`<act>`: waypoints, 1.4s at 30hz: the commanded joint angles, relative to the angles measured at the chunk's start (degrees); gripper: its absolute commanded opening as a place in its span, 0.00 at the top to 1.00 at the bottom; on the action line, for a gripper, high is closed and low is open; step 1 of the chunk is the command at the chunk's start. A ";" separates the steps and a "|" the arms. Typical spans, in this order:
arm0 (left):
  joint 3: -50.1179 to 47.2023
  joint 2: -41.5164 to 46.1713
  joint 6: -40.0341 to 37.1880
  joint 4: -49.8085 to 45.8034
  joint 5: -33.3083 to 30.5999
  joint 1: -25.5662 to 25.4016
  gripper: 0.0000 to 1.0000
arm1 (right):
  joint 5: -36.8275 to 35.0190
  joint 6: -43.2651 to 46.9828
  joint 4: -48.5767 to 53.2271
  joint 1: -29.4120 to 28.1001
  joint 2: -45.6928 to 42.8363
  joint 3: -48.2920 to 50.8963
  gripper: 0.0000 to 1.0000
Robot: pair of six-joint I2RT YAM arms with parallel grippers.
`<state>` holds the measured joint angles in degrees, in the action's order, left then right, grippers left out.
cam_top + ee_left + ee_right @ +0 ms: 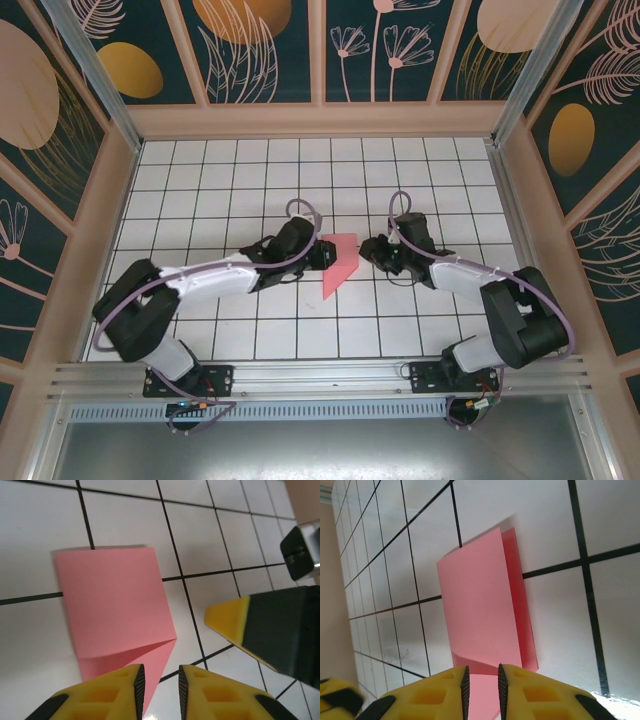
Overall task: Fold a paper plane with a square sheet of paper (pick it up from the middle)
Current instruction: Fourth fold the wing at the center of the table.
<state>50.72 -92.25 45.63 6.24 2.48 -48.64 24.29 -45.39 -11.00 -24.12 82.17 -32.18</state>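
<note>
The square sheet of paper (340,262) lies on the tiled table, folded into a salmon-pink shape with a point toward the near edge. In the left wrist view the paper (115,605) is flat with one diagonal crease, and its lower point reaches under my left gripper (160,680), whose jaws stand a little apart with nothing clamped. In the right wrist view the paper (480,610) shows a top flap slightly lifted over a lower layer. My right gripper (483,680) hovers at its near end, jaws narrowly open, pink visible through the gap. The grippers (325,255) (368,250) flank the paper.
The white grid table (250,170) is walled by tan boards (320,120) at the back and sides. One right fingertip (230,620) shows close by in the left wrist view. Both arms stretch inward from their bases at the near rail (320,375).
</note>
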 commanded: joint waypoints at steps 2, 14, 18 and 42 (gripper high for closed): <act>3.58 -5.07 -0.68 -0.98 2.66 -0.02 0.75 | 3.55 -2.26 -4.77 -0.04 1.89 2.40 0.70; 3.80 -9.89 -1.15 0.88 1.91 0.00 0.76 | 5.63 -1.81 -6.22 -0.23 4.33 3.15 0.61; 3.97 -9.87 -1.72 -0.18 0.75 0.00 0.77 | 7.26 -2.31 -8.01 -0.31 5.83 2.32 0.61; 1.40 -2.95 -2.77 4.29 7.12 -0.06 0.69 | 2.34 0.10 -1.63 0.47 1.81 1.97 0.59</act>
<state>52.88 -98.00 43.70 6.70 5.69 -48.64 28.23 -46.15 -14.59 -23.92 84.79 -31.66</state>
